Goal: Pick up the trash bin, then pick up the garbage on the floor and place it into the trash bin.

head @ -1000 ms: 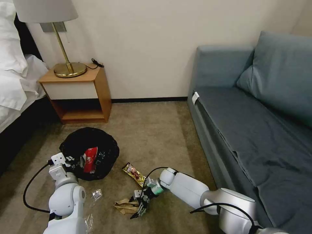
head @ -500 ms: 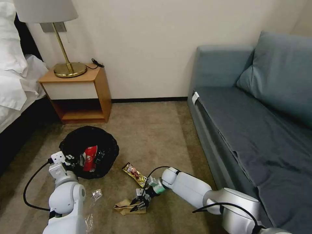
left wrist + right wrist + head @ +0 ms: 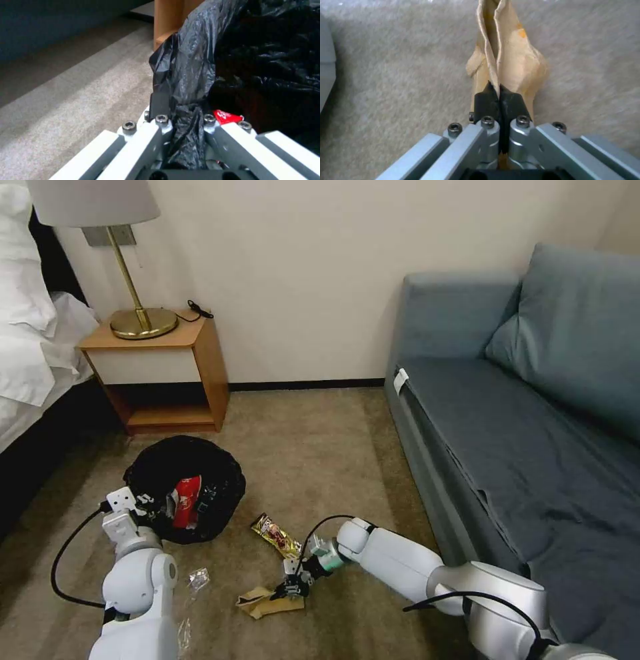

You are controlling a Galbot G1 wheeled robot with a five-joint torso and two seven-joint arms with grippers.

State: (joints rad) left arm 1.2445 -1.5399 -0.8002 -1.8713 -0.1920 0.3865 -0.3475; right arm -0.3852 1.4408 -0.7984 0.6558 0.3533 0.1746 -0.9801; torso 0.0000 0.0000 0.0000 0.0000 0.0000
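The trash bin (image 3: 213, 480), covered by its crinkled black bag (image 3: 266, 62), sits on the carpet at the left. My left gripper (image 3: 152, 507) is shut on the bag at the bin's near rim (image 3: 186, 117). A red-and-white snack bag (image 3: 185, 503) lies inside the bin. On the floor, my right gripper (image 3: 285, 590) is shut on one end of the crumpled brown paper bag (image 3: 263, 604), whose fold is pinched between the black fingertips (image 3: 488, 100). A gold-brown snack wrapper (image 3: 275, 535) lies between the bin and my right arm. A clear plastic piece (image 3: 195, 579) lies beside my left arm.
A wooden nightstand (image 3: 167, 373) with a brass lamp (image 3: 137, 317) stands behind the bin, and a bed (image 3: 27, 353) is at the far left. A grey-blue sofa (image 3: 533, 433) runs along the right. Open carpet (image 3: 313, 447) lies between nightstand and sofa.
My right gripper has closed on the brown paper bag and drawn slightly back and up. The bin has shifted a little in my left gripper's hold.
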